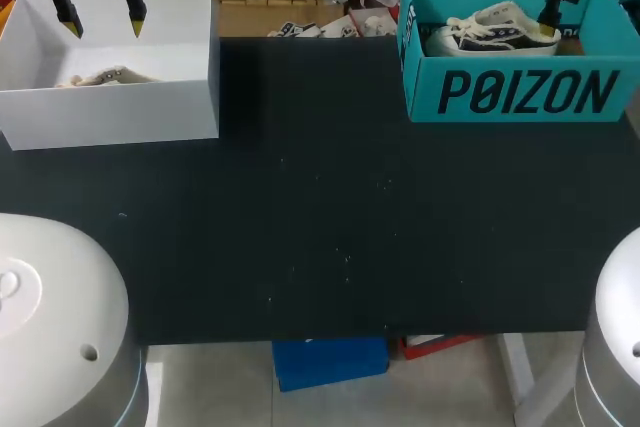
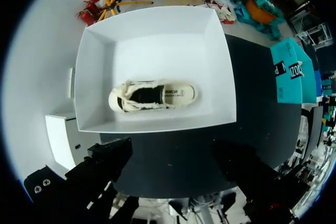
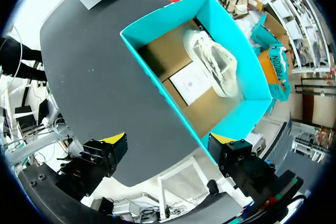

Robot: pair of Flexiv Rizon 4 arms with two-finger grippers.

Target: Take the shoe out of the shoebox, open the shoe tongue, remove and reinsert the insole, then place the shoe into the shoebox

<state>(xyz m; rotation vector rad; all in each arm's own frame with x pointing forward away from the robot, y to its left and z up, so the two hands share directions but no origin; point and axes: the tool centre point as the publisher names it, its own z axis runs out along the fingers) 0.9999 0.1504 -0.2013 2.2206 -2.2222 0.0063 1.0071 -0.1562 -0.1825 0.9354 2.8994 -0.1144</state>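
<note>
Left gripper (image 1: 103,17), fingers spread, empty, hovers over white shoebox (image 1: 110,112) with cream shoe (image 2: 155,96) inside, right gripper (image 3: 168,142) also spread wide, empty, above teal shoebox (image 1: 520,97) containing dark white-laced sneaker (image 1: 500,35), both boxes on black table (image 1: 320,217).

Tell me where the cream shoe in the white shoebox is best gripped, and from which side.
Probably pinch the cream shoe at its collar rim, one jaw inside the dark opening, one outside, coming straight down. It lies sole-down with the opening facing up, and the walls of the white shoebox block a sideways approach; the left jaws hang open above it.
</note>
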